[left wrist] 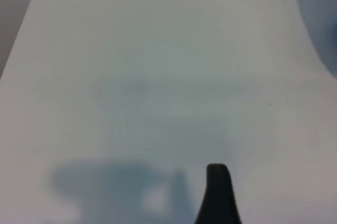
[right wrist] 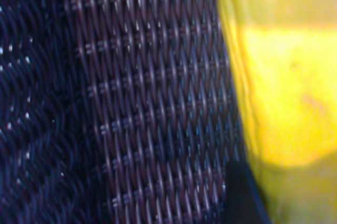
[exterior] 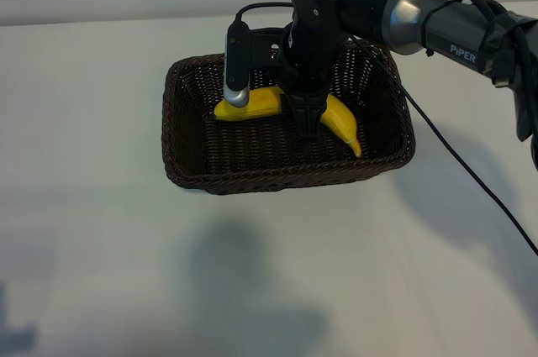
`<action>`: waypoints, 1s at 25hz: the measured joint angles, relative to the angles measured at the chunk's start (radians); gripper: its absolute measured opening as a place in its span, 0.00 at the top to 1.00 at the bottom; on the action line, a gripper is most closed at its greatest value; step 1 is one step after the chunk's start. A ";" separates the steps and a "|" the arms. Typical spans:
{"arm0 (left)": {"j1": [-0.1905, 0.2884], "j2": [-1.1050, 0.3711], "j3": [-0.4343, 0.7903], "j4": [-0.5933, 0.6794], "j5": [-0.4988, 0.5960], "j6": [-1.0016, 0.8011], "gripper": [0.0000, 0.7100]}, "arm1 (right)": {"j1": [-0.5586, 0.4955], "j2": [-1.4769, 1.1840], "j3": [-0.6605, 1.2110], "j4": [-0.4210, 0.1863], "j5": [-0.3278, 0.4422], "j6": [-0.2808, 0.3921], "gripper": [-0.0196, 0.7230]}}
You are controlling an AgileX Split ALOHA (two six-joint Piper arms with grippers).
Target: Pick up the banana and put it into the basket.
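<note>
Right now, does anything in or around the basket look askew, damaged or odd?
Nothing stands out. The banana lies whole inside the basket, which sits flat and intact on the table. The right pincer is down at the banana.

Black arm (exterior: 336, 4) — silver joint — "PiPER" lettering

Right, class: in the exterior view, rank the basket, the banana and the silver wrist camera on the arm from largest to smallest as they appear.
1. The basket.
2. The banana, though the right gripper hides its middle.
3. The silver wrist camera, which sits nearer the lens, so it looks larger than it is.
</note>
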 joint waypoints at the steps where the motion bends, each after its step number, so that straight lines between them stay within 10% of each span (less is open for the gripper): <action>1: 0.000 0.000 0.000 0.000 0.000 0.000 0.19 | 0.000 0.000 0.000 0.000 0.000 0.000 0.40; 8: 0.000 0.000 0.000 0.000 0.000 0.000 0.19 | 0.000 -0.001 -0.023 0.012 0.009 0.002 0.18; 25: 0.000 0.000 0.000 0.000 0.000 0.003 0.19 | -0.032 -0.102 -0.114 -0.030 0.162 0.125 0.21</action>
